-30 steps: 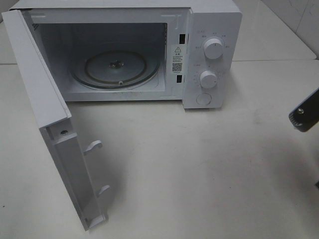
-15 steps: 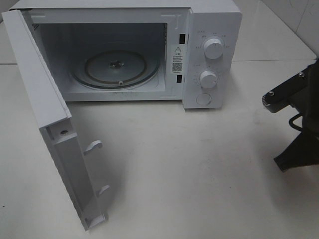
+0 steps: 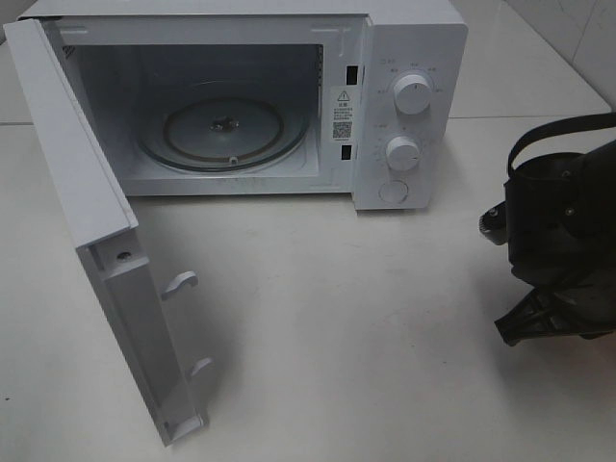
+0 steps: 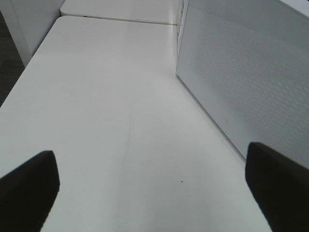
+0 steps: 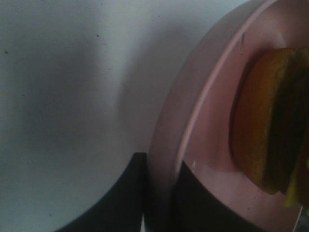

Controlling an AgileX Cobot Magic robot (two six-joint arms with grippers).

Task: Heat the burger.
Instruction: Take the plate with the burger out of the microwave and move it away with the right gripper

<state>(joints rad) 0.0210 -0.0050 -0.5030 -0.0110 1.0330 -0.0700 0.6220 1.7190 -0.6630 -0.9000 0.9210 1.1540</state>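
Farther in, right gripper (image 5: 159,193) pinches pink plate (image 5: 203,121); burger (image 5: 270,121) cropped.

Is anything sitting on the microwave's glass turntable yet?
No, the glass turntable inside the open microwave is bare in the high view; the burger shows only at the right wrist, on the pink plate.

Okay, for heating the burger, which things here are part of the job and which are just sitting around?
Part of the job:
burger
pink plate carrying it, rim pinched by the right gripper
microwave, door open, turntable bare

Just there:
left gripper, open over the table
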